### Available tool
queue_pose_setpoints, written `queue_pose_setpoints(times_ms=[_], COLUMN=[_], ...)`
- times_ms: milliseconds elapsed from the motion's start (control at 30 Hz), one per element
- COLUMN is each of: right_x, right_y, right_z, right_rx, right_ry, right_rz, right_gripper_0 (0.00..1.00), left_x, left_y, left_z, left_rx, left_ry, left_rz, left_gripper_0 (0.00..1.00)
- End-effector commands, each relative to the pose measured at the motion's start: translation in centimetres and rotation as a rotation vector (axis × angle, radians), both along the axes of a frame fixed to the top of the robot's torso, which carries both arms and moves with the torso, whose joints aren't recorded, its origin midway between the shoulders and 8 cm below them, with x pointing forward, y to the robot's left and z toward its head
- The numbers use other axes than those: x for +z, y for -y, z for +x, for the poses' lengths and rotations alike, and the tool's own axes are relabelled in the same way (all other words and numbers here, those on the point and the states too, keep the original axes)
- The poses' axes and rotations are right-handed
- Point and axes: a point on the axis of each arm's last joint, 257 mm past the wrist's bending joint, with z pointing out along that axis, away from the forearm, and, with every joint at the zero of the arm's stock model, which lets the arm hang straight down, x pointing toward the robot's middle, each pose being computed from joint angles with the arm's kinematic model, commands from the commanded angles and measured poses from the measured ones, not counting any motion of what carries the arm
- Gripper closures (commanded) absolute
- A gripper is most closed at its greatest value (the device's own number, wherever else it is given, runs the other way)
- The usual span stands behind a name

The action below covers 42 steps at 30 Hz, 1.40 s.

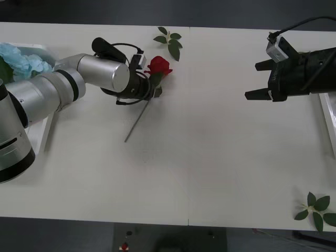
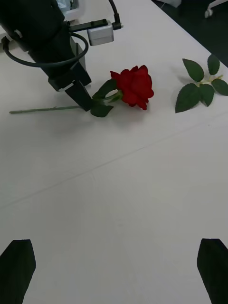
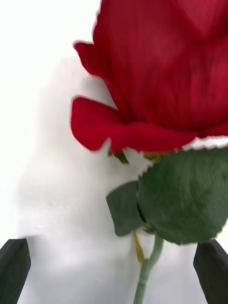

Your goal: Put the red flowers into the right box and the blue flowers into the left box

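Left gripper (image 1: 153,90): jaws spread, straddling the stem of 1 red rose (image 1: 159,66) lying on the table (image 1: 210,157), just below its bloom. Right gripper (image 1: 257,80): unclenched, idle, well apart from the rose. Risk: fingers closing on leaves, so the thin stem slips free.

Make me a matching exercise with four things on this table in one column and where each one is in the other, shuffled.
Things:
1. rose
2. blue flowers
3. left gripper
4. right gripper

Places:
A. in the bin at the robot's far left
B. open, hovering over bare table on the robot's right
C. lying on the table, left of centre
D. open, astride the rose's stem below its leaves

Pairs: 1-C, 2-A, 3-D, 4-B
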Motion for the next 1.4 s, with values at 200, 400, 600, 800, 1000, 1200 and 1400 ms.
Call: queue_pose_setpoints(times_ms=[200,400,600,800,1000,1200,1400], right_x=[2.1,2.1,2.1,2.1,2.1,2.1,1.9], right_y=[1.0,0.9,1.1,1.2,1.2,1.2,1.3], right_z=[0.9,0.9,0.9,1.0,1.0,1.0,1.0], right_rx=[-0.023,-0.022,-0.026,-0.029,-0.029,-0.029,-0.033], right_ry=[0.037,0.037,0.036,0.037,0.037,0.037,0.033], right_rz=[-0.008,-0.007,-0.008,-0.008,-0.008,-0.008,-0.008], right_gripper_0=[0.00,0.00,0.00,0.00,0.00,0.00,0.00], left_x=[5.2,5.1,3.0,1.0,-0.4,-0.3,-0.3], left_y=[5.6,6.5,5.3,4.2,3.6,3.0,3.2], left_z=[2.3,2.0,1.4,0.9,0.3,0.7,0.6], left_rx=[-0.052,-0.063,-0.062,-0.067,-0.083,-0.105,-0.112], left_ry=[0.159,0.155,0.136,0.119,0.113,0.140,0.142], left_rz=[-0.082,-0.087,-0.054,-0.011,0.026,0.079,0.082], left_gripper_0=[0.00,0.00,0.00,0.00,0.02,1.00,1.00])
